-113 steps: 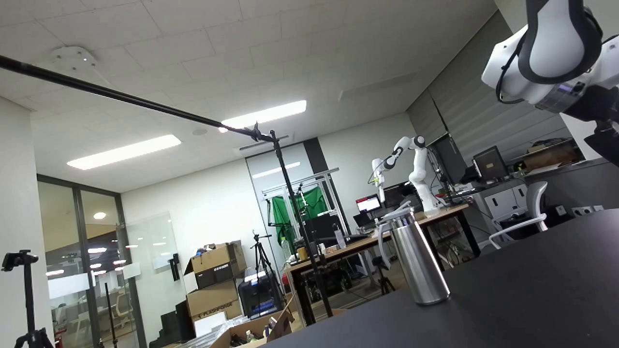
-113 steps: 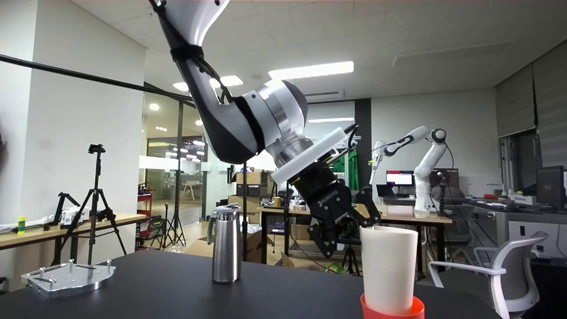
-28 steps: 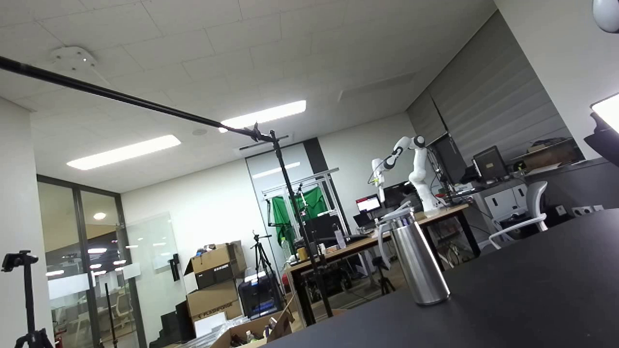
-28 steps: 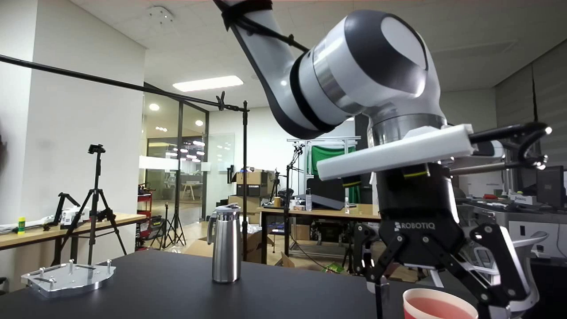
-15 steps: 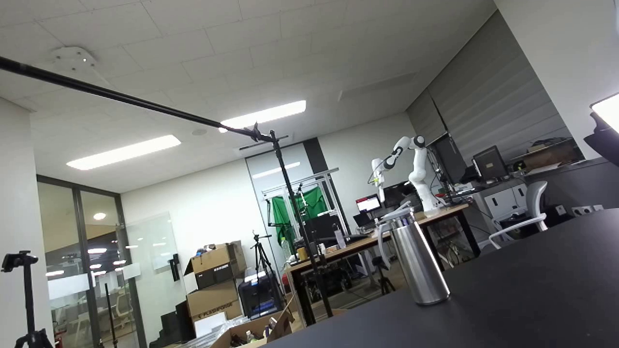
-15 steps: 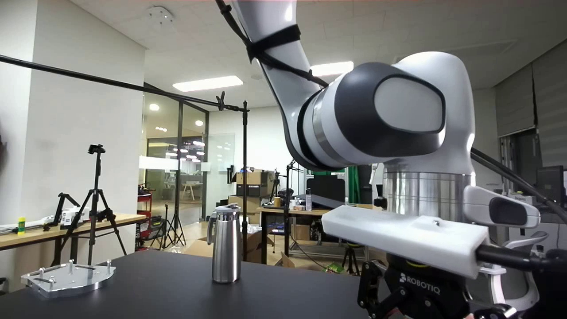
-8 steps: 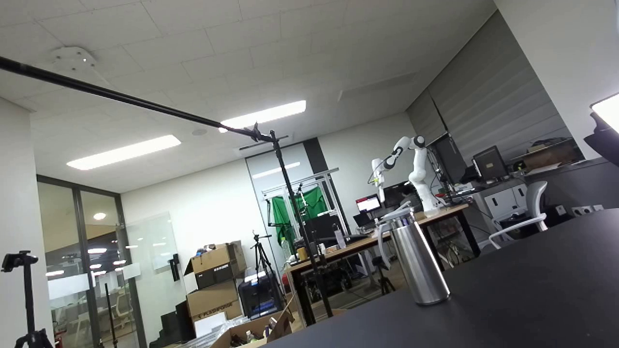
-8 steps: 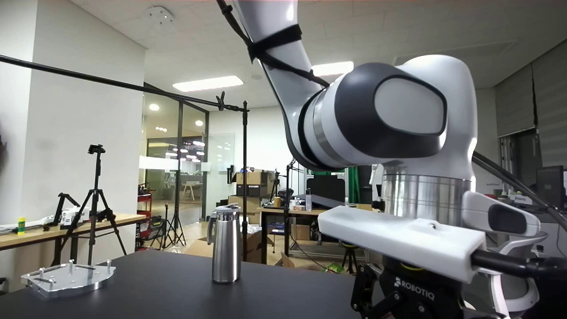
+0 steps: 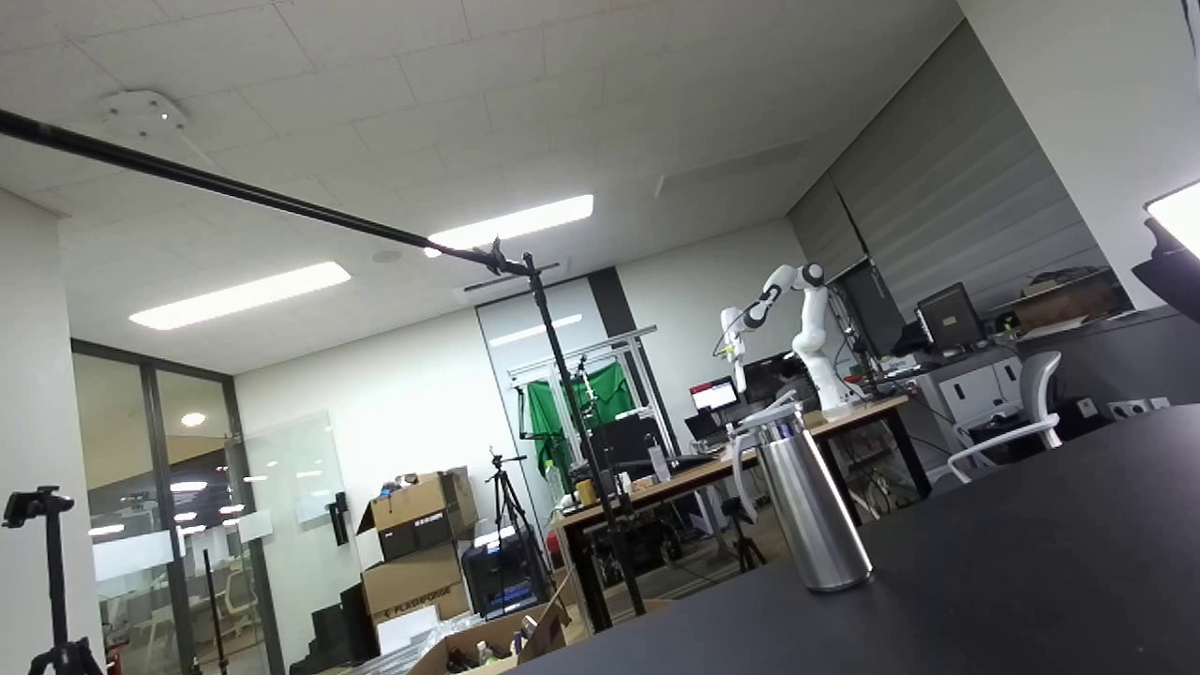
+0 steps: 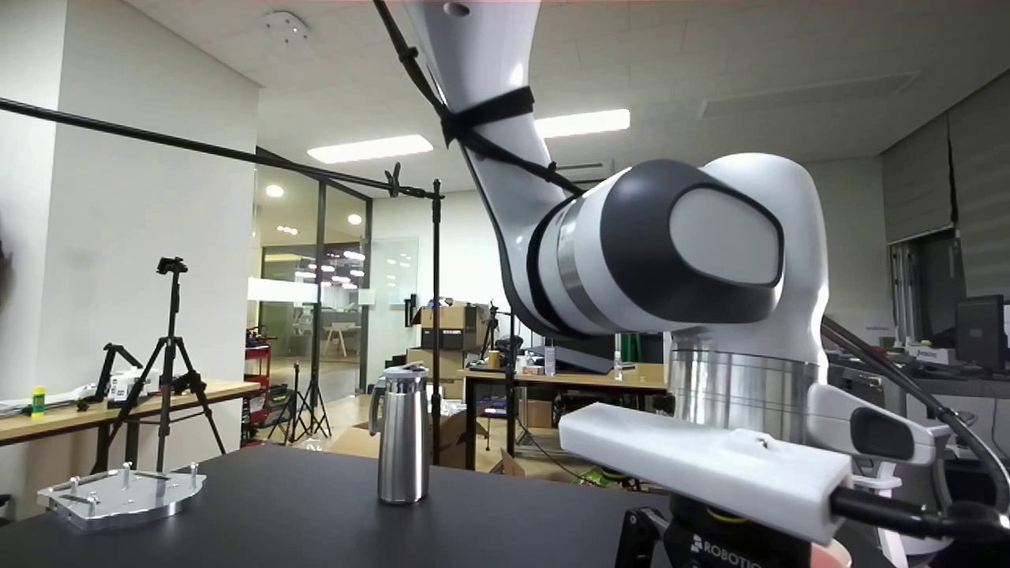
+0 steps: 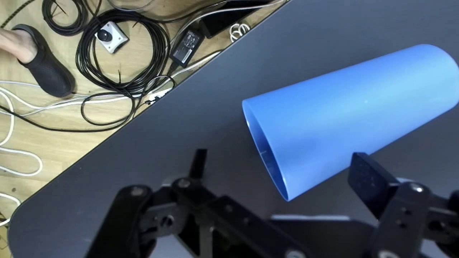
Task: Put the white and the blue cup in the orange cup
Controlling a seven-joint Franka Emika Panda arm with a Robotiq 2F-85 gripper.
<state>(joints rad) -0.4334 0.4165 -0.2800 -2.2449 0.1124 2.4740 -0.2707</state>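
hovering spread wide, empty: black two-finger metal gripper [image 11: 279, 161] | tapered blue plastic-looking cup [image 11: 351, 114] lying, mouth toward wrist-view eight o'clock | risk: off-centre closing could roll it

In the wrist view the blue cup [image 11: 344, 118] is showing a smooth, plastic-looking surface with a soft sheen, the tabletop [image 11: 200, 107] beneath is looking matt, the gripper [image 11: 281, 166] is appearing mostly dull with a few shiny, metal-like spots, and the floor [image 11: 64, 143] is displaying wood grain. In both exterior views the jug [image 10: 403, 442] is gleaming like smooth polished steel. In an exterior view the arm [image 10: 726, 237] is wearing a glossy finish and a shiny metal band [image 10: 738, 386], the bracket [image 10: 702, 465] is looking like satin plastic, and the boxes [image 10: 446, 317] are showing dull cardboard.
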